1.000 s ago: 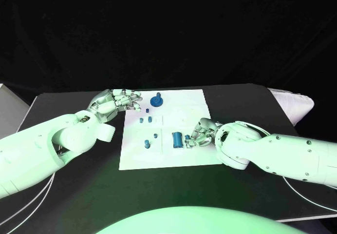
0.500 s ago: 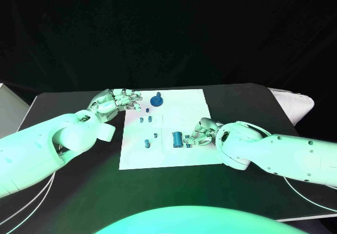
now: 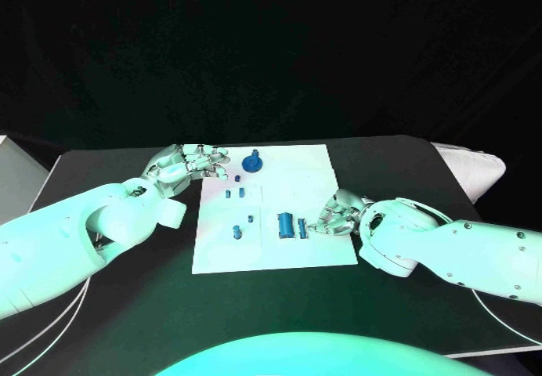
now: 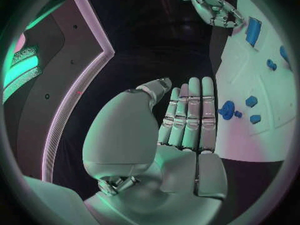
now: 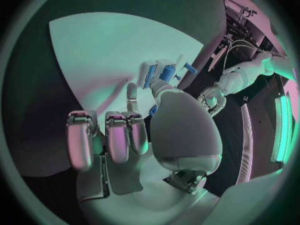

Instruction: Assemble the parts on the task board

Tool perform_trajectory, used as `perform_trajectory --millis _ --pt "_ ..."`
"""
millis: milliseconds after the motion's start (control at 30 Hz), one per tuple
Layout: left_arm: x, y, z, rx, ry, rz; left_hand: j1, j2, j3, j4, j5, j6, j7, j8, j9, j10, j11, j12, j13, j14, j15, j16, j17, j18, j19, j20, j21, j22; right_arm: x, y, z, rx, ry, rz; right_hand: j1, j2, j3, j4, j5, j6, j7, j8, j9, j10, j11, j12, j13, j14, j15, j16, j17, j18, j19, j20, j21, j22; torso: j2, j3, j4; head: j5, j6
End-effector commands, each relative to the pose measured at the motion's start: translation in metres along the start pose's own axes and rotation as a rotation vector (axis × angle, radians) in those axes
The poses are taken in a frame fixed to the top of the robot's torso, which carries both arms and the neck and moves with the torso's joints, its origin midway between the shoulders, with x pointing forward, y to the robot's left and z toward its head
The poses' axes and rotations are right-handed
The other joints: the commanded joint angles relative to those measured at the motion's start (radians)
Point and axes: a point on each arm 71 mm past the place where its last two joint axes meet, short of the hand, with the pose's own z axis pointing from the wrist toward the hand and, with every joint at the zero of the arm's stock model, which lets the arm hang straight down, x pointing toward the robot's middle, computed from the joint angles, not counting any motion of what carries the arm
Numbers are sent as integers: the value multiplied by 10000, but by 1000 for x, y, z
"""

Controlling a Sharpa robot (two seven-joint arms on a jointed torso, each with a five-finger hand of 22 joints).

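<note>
On the desk [image 3: 102, 168], parts reached for from both sides.
Left hand [image 3: 186, 163] kept flat and empty beside the task board [image 3: 305, 168]; right hand [image 3: 337, 215] has been shifted slightly right beside the blue block [image 3: 286, 225], its grip is closed and empty. No writing legible.

Both arms are smooth, white, rounded shells that swell into bulbous housings near the wrists. Thin white cables trail from under each arm. The left hand [image 3: 186, 164] and right hand [image 3: 339, 215] are silver metal with segmented fingers [image 4: 189, 116] and a smooth, domed palm cover [image 5: 184, 130].
</note>
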Motion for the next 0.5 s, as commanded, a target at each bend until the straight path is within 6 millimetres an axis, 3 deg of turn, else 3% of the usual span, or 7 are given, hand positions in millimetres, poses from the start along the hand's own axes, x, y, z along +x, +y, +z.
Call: perform_trajectory --millis 33,167,300,367,433,467,500 --pt "0 0 1 156 45 -61 -80 -4 16 60 -2 -13 50 -61 -14 9 27 -38 17 44 -2 -68 11 112 74 -9 -48 -10 -9 1 -2 -821 -768 1081 256 42 16 -6 81 -184 22 -95 -40 1065 45 21 2632 1025 2 42 2632 -66 874 -30 -105 2421 -33 -21 -14 -14 66" --pt "-5 2 3 240 -269 -85 -75 -4 18 76 1 -21 46 -66 -17 3 25 -49 20 41 -3 -87 37 115 88 -7 -85 -39 -22 -2 -2 -1706 -1546 2315 842 132 339 -47 290 -391 125 -233 -104 917 134 -272 2465 1025 80 42 2632 121 640 44 -1109 2160 -86 -40 -33 -15 154" --pt "-10 4 5 357 -680 -130 -76 -27 17 101 1 -42 47 -79 -24 3 31 -58 26 -49 20 -170 52 102 48 12 -173 -93 -37 -5 1 -2471 -2074 3508 1343 37 639 -125 153 -509 199 -308 -130 660 195 -766 2184 1025 130 42 2632 260 445 103 -1902 1942 -198 -74 -44 -13 217" --pt "-12 6 7 458 -930 -180 -78 -59 37 162 -5 -97 56 -114 -39 4 50 -77 34 -259 78 -410 44 82 -71 66 -385 -221 -44 -6 5 -2759 -2239 4221 1512 -74 813 -92 404 -741 341 -410 -132 -418 316 -2749 1032 526 233 -932 1137 745 -354 206 -4872 1033 -266 -102 -37 -12 211" --pt "-15 7 10 596 -1216 -252 -91 -108 97 282 -25 -180 86 -152 -48 -85 117 -164 12 -591 214 -955 -36 49 -374 203 -865 -514 -52 -10 10 -2927 -2404 4990 1597 -66 949 -87 412 -907 428 -467 -114 -1177 371 -4221 101 120 259 -1812 94 1035 -875 259 -6943 235 -353 -144 -42 -15 474" --pt "-16 8 11 672 -1353 -287 -84 -136 139 338 -18 -298 87 -213 -68 -180 151 -245 -20 -768 291 -1280 -88 30 -514 294 -1138 -691 -56 -12 13 -2973 -2495 5332 1683 -136 1090 -102 338 -1083 497 -527 -119 -2339 473 -6430 -1334 -611 336 -3306 -1477 1419 -1732 326 -9881 -969 -384 -163 -38 -5 522" --pt "-17 9 13 761 -1478 -322 -76 -170 178 391 -24 -429 48 -284 -88 -267 194 -332 -54 -910 367 -1595 -135 16 -682 392 -1455 -900 -60 -14 17 -3007 -2583 5636 1712 -173 1217 -97 320 -1167 538 -551 -168 -2875 508 -7686 -2281 -930 370 -4223 -2296 1578 -2038 382 -11359 -1766 -429 -192 -27 -1 549"
